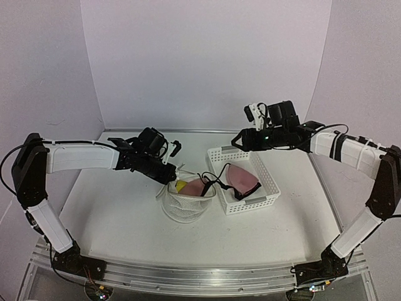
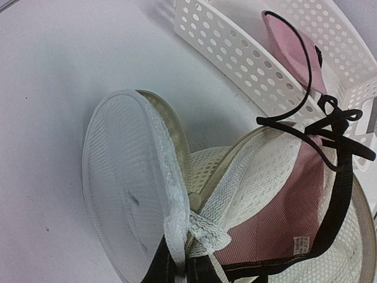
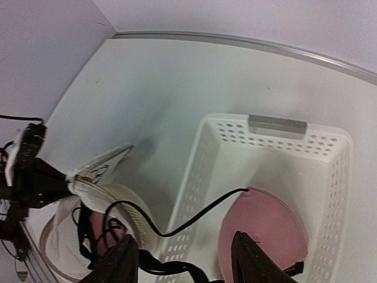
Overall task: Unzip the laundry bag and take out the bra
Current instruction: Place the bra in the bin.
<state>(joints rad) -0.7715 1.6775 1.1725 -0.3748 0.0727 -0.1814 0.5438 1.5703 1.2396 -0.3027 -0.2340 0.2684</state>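
Observation:
The white mesh laundry bag (image 1: 185,205) stands open on the table, its round lid (image 2: 121,183) flipped up. My left gripper (image 1: 168,173) is shut on the bag's mesh rim beside the lid, and its dark fingers (image 2: 159,272) show at the bottom of the left wrist view. The bra (image 1: 241,179) lies half out. One pink-lined cup (image 3: 265,227) rests in the basket. The other cup (image 2: 283,221) is still in the bag, with a bit of yellow (image 1: 180,186) showing. Black straps (image 2: 330,127) bridge the two. My right gripper (image 1: 238,141) hovers open above the basket, holding nothing (image 3: 185,262).
A white perforated plastic basket (image 1: 266,177) sits right of the bag, its near corner close to the bag's rim; it also shows in the right wrist view (image 3: 203,153). Walls enclose the table at the back and both sides.

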